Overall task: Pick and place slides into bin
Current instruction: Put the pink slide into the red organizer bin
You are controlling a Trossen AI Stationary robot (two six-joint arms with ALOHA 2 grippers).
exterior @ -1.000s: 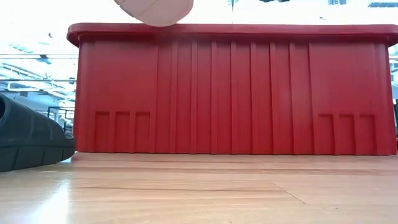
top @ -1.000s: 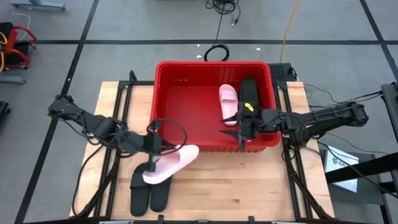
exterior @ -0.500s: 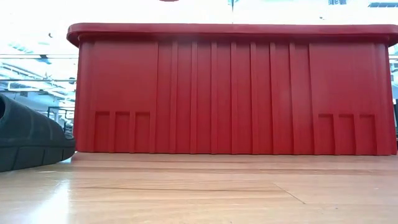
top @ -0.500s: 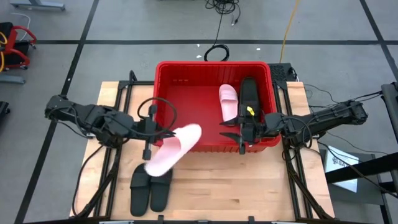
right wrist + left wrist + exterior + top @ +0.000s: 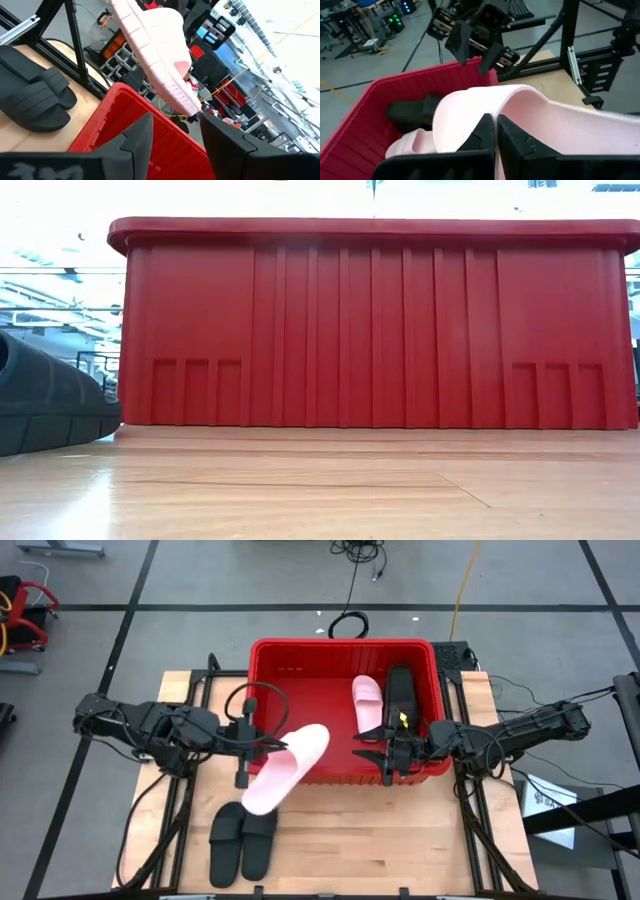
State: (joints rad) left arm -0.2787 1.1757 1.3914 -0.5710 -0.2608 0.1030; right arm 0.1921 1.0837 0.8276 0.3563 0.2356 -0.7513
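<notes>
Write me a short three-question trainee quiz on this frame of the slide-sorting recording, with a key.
1. True or false: the left end effector is shut on the pale pink foam slide sandal, lifted above the wooden table.
2. How many slide sandals lie inside the large red slotted plastic bin? A) one B) two C) four
3. Fill in: the pair of matte black slide sandals on the table lies nearer the ____ arm.

Key
1. True.
2. B: one pale pink sandal and one black sandal. The right end effector hangs open over the bin's near wall.
3. Left.
</notes>
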